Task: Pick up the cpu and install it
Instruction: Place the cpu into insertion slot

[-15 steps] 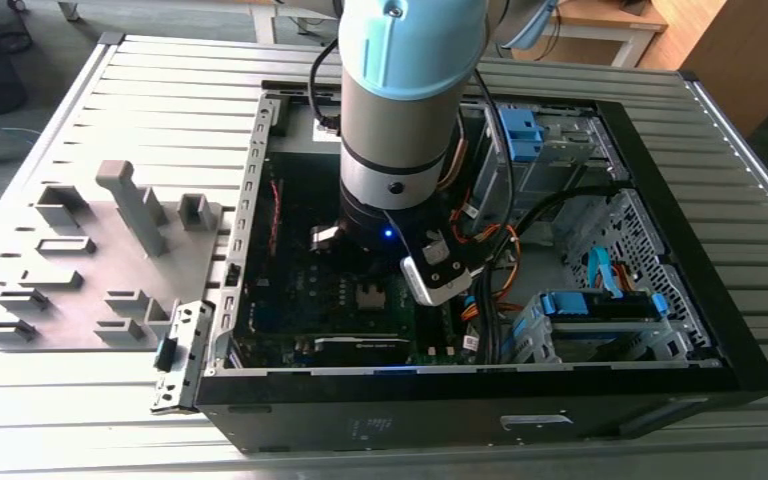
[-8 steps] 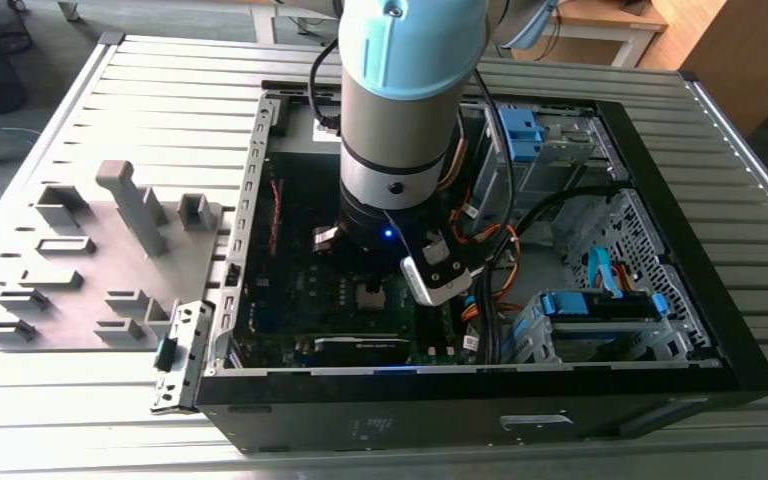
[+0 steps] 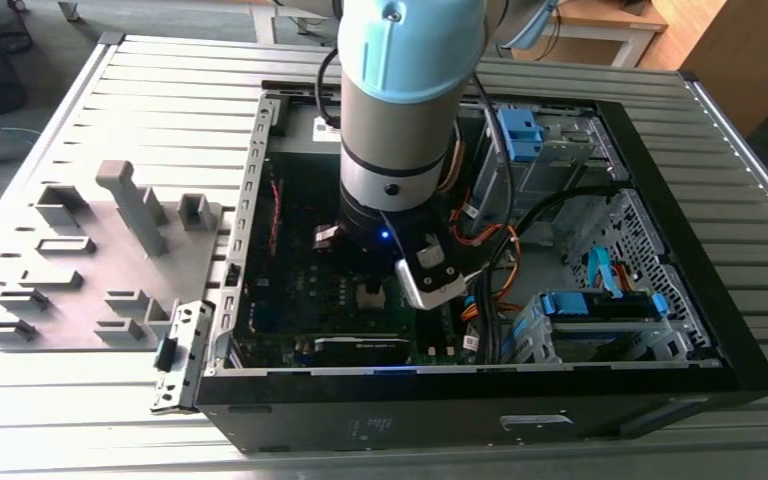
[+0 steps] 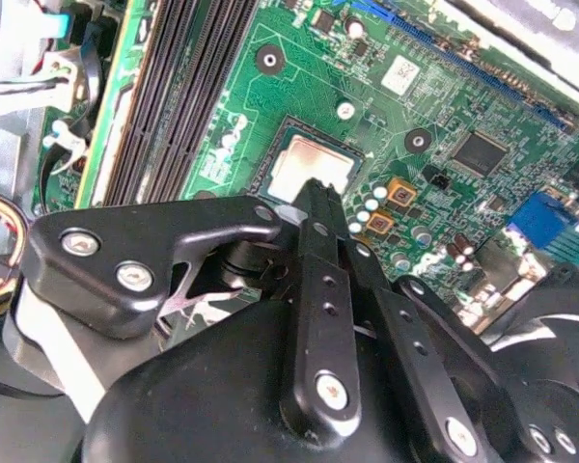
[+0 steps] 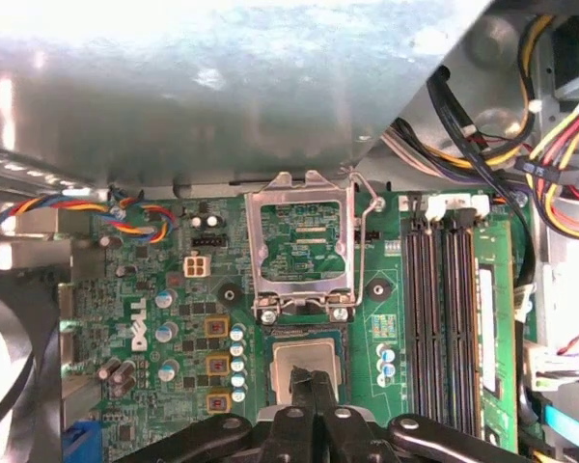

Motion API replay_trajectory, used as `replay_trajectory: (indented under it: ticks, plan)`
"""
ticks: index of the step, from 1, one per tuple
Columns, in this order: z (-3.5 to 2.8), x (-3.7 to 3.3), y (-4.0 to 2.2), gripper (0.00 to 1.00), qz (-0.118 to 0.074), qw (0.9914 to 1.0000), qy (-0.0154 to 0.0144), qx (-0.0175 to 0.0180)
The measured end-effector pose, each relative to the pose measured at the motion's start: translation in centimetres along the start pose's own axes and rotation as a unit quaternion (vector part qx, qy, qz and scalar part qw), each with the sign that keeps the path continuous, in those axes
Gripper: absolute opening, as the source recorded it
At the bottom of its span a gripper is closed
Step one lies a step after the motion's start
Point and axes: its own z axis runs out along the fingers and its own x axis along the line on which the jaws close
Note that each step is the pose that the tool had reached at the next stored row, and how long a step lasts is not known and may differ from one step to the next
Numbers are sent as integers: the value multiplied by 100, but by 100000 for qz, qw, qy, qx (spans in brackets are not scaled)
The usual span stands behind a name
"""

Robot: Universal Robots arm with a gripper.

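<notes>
The cpu, a small silver-grey square, lies flat in the motherboard's socket in both wrist views. My gripper is right over the chip's near edge, with its black fingers pressed together and no gap between the tips. I cannot tell whether the tips touch the chip. The socket's metal load plate stands flipped up just beyond the chip. In the exterior view the arm reaches straight down into the open computer case.
Memory slots run beside the socket. Bundles of cables and blue drive bays crowd the case's exterior-view right. A black fan sits near the board's edge. A grey tray with raised blocks lies outside the case.
</notes>
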Motion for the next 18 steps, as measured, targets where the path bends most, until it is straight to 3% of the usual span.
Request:
replay_trajectory:
  ticks: [9, 13, 18]
  plan:
    - [151, 10, -8, 11, 149, 100000, -15, 96]
    - [161, 11, -8, 11, 146, 100000, -16, 139]
    - [225, 11, -11, 11, 144, 100000, -24, 135]
